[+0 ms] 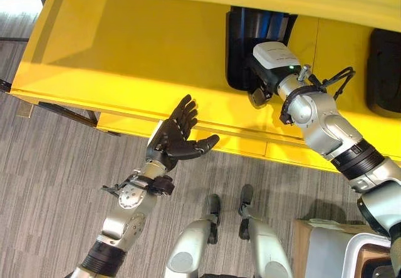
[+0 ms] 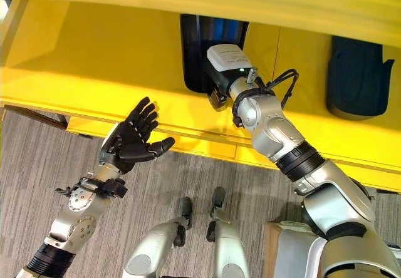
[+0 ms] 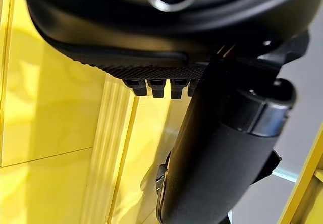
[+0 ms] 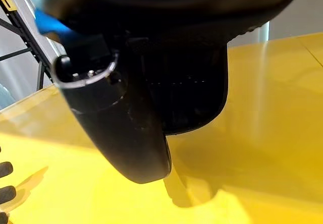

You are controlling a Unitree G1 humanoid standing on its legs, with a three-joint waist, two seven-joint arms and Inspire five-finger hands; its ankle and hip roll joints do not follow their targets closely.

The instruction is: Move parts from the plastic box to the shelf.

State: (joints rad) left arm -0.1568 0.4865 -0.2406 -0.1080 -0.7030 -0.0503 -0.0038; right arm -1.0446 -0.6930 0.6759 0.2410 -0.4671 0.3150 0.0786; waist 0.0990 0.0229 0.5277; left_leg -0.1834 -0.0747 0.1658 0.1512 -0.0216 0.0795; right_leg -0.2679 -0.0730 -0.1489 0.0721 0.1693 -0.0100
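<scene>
The glossy yellow shelf (image 1: pixel 125 46) spans the upper part of both eye views above a grey striped carpet floor (image 1: pixel 56 184). A black moulded plastic part (image 1: pixel 241 40) rests on the shelf surface. The right hand (image 1: pixel 260 93) is reached onto the shelf and meets the near end of this part; its fingers are hidden against the part, so whether they are curled on it cannot be told. The right wrist view shows the same part (image 4: pixel 192 93) on the yellow surface just past the hand. A second black moulded part (image 2: pixel 354 77) lies on the shelf, well apart to the right. The left hand (image 1: pixel 178 137) hovers at the shelf's front edge, fingers straight and spread, thumb out, holding nothing.
</scene>
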